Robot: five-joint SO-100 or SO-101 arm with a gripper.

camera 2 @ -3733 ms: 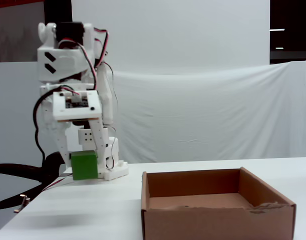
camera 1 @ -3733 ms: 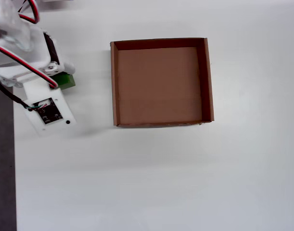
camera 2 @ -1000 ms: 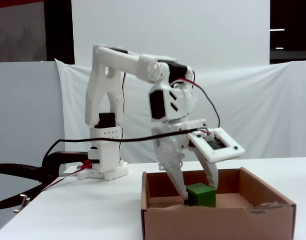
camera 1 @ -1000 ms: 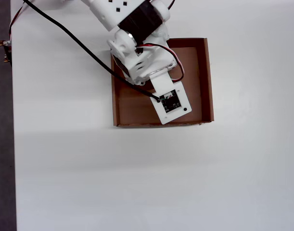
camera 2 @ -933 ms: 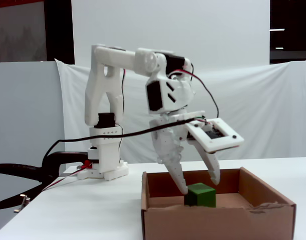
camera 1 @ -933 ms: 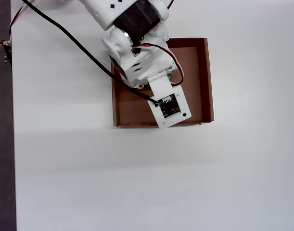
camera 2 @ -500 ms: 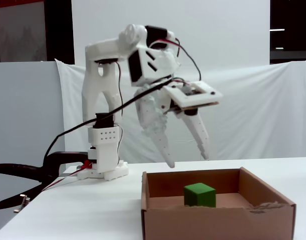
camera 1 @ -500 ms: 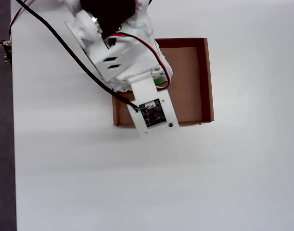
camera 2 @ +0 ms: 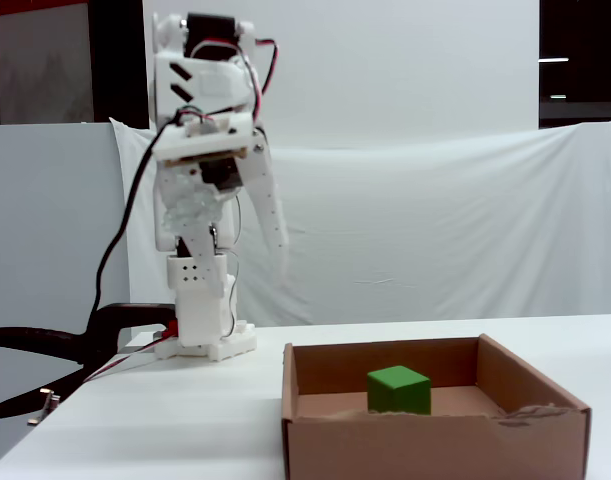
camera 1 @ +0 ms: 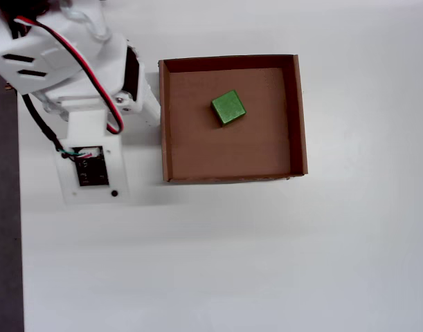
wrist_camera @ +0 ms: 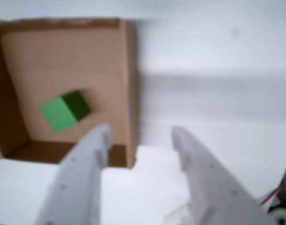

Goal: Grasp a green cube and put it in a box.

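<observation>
1. The green cube (camera 1: 228,107) is plain bright green; in the wrist view one face (wrist_camera: 78,105) looks darker green.
2. The box (camera 1: 165,138) is plain brown cardboard, floor and walls alike.
3. The gripper (wrist_camera: 140,133) has pale white fingers.
4. The arm (camera 2: 200,150) is white, with red and black wires.
5. The table (camera 1: 266,263) is white.
6. The backdrop (camera 2: 435,230) is a white cloth.

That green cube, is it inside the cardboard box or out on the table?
Inside. The green cube sits on the floor of the box, apart from the walls.
</observation>
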